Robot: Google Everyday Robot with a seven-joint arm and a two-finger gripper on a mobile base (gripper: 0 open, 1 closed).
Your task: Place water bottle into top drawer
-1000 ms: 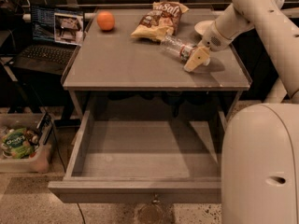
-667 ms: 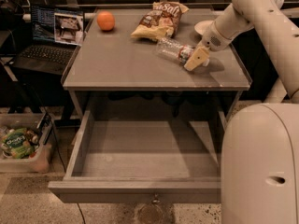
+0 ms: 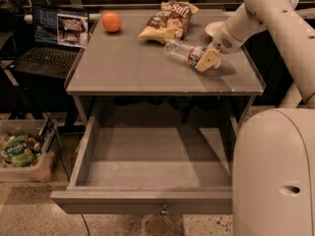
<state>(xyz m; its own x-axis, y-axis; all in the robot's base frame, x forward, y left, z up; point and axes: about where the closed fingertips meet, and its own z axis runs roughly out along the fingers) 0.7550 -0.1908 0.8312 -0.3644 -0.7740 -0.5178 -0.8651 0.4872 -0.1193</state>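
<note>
The gripper sits at the near end of the water bottle, which lies on its side on the tabletop toward the right edge, just in front of the chip bag. Whether the gripper has clamped the bottle or only touches it, I cannot tell. A good move needs a firm hold, a lift clear of the front edge, then a low release inside the open top drawer.

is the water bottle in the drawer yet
No, the water bottle is up on the tabletop at the gripper, outside the open top drawer.
</note>
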